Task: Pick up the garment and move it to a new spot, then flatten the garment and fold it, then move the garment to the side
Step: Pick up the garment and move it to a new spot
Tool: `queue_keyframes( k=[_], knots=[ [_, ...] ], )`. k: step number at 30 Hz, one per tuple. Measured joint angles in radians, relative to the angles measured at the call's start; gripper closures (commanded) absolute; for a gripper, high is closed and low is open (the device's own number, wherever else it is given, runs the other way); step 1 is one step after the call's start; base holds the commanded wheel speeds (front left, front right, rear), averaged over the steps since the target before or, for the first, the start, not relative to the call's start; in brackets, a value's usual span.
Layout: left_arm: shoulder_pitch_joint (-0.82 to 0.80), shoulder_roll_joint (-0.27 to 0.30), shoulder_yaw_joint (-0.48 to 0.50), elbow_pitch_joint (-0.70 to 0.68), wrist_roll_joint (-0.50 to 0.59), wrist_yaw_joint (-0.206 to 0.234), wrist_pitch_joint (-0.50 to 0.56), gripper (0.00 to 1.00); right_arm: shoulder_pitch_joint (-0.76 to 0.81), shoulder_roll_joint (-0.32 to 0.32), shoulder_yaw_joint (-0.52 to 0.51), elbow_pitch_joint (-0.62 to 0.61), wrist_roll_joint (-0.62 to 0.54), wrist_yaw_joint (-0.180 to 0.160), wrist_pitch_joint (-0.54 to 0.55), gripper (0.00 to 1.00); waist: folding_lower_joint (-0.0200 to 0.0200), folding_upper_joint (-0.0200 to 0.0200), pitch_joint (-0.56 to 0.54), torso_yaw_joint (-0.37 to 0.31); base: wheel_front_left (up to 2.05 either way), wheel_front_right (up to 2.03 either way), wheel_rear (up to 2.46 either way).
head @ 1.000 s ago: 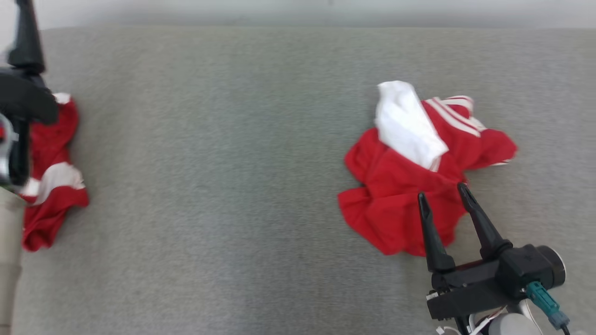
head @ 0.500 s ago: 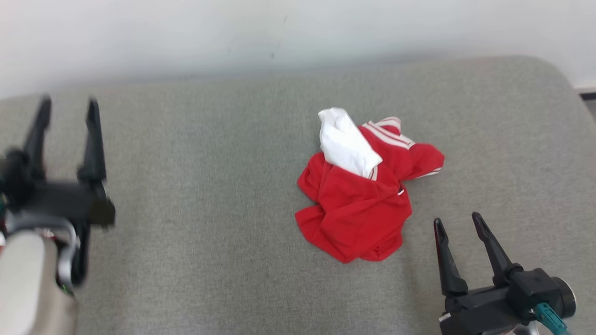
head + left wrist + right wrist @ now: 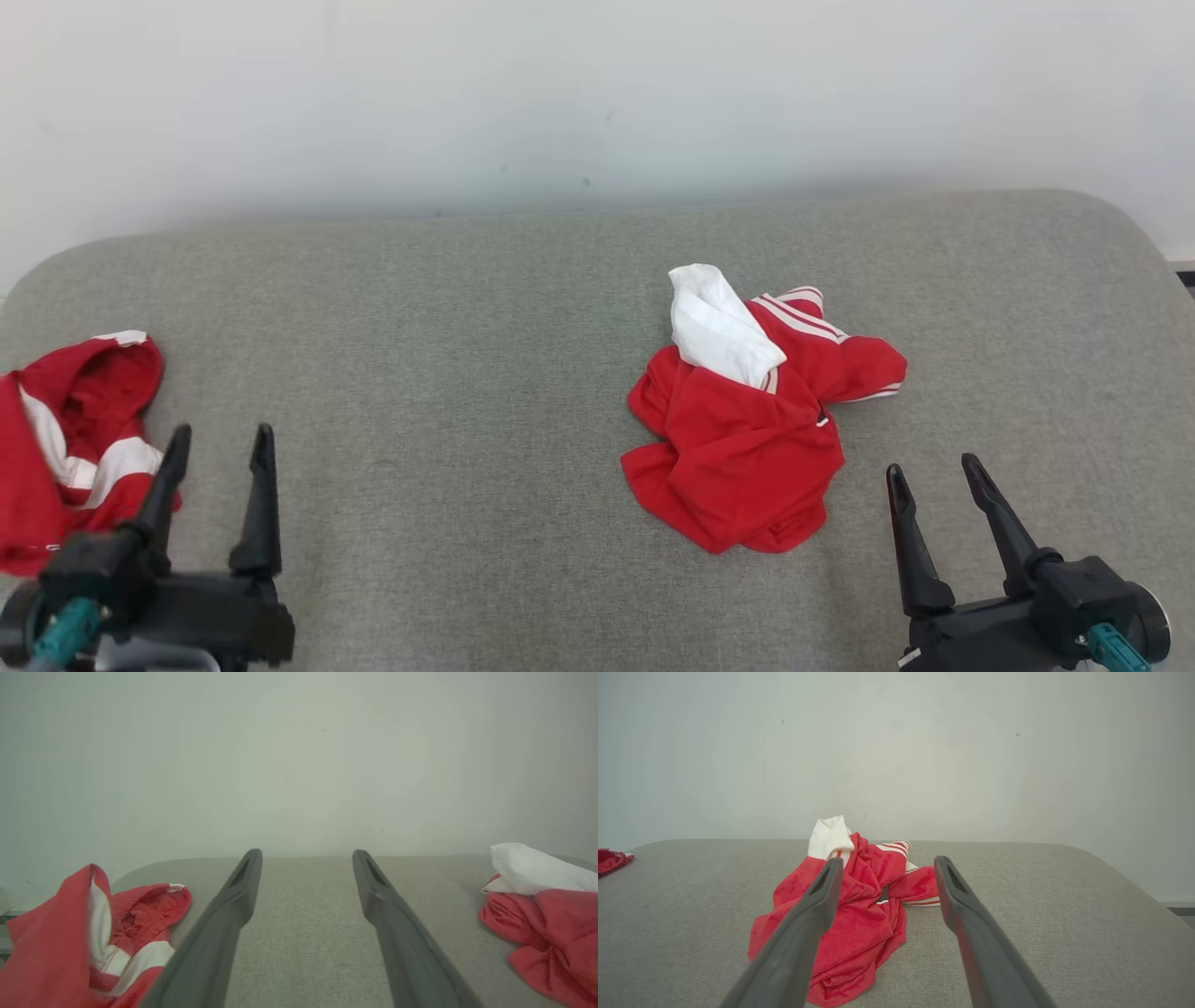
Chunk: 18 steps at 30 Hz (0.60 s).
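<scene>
Garment (image 3: pixel 738 457), crumpled red and white, lies just ahead-left of the right gripper (image 3: pixel 933 464); left gripper (image 3: pixel 223 429) sits beside a second red garment (image 3: pixel 37 485). Both grippers' jaws gape, empty.

Red-and-white garment (image 3: pixel 738 448) — crumpled heap, right of centre.

Crumpled red garment (image 3: pixel 738 448) on grey cushion (image 3: pixel 467 308), second garment (image 3: pixel 65 439) at left, left gripper (image 3: pixel 223 431) and right gripper (image 3: pixel 933 465) spread
</scene>
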Motion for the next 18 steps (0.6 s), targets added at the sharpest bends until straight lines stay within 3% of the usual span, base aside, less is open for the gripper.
queue_keyframes(
  k=[18],
  knots=[
    [0.126,-0.093,0.029,-0.063,0.054,0.014,0.0,0.0,0.029,0.02,-0.006,0.031,0.019,0.0,-0.015,0.0,0.0001,0.0001,-0.004,0.037,0.0,0.0,0.0]
  ],
)
